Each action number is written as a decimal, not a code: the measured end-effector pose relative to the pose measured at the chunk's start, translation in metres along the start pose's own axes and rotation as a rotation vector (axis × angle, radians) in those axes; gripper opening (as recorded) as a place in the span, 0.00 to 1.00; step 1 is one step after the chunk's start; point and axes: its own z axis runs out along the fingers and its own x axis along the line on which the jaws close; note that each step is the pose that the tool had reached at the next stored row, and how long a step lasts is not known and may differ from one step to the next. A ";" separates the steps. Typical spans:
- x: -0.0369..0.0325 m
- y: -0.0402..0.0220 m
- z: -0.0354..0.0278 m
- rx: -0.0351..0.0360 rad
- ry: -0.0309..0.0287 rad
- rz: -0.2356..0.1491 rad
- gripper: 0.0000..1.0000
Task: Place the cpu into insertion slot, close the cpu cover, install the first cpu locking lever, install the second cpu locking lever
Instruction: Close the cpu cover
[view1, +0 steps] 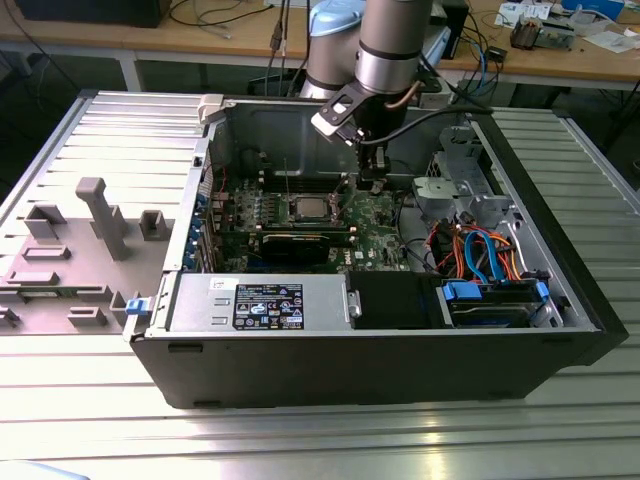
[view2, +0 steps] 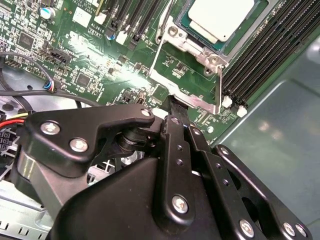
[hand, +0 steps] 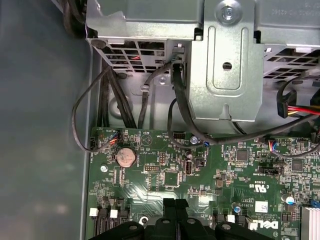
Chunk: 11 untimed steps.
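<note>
I see the cpu (view2: 220, 15) seated in the insertion slot (view2: 238, 49), just beyond my gripper (view2: 175, 107). Its fingers look pressed together at the open cpu cover (view2: 197, 102) edge. Closing and latching remain, I judge.

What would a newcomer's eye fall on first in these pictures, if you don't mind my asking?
First the open black computer case lying on the ribbed metal table, with the grey robot arm reaching down into it in the exterior view. Then, in the second wrist view, the pale cpu sitting in the silver-rimmed insertion slot, with the black gripper close beside it, fingers drawn together.
</note>
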 end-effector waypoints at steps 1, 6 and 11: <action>0.0001 -0.0010 0.0000 0.0000 0.0000 0.000 0.11; 0.0002 -0.0047 -0.0001 0.0000 0.0000 0.000 0.11; 0.0004 -0.0080 -0.0001 0.0000 0.0000 0.000 0.11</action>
